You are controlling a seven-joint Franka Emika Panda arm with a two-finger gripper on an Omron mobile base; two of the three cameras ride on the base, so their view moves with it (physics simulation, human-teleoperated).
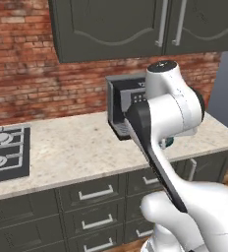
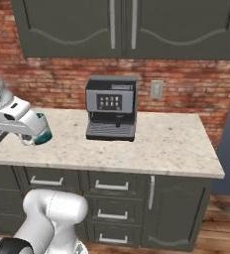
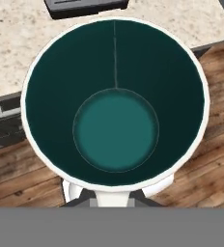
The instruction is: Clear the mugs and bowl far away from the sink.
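One teal-lined mug [image 3: 115, 103], clamped in the gripper [image 3: 111, 198] above the counter [image 2: 166, 144] edge, could slip and hit the floor.

A kitchen: brick wall [image 2: 186, 84], dark cabinets [image 2: 127, 27], speckled stone counter [image 2: 171, 144], coffee machine [image 2: 112, 106], gas stovetop [image 1: 5, 152].

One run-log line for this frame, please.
gripper: shut on mug | mug: teal inside, carried over counter edge | counter: coffee machine at back
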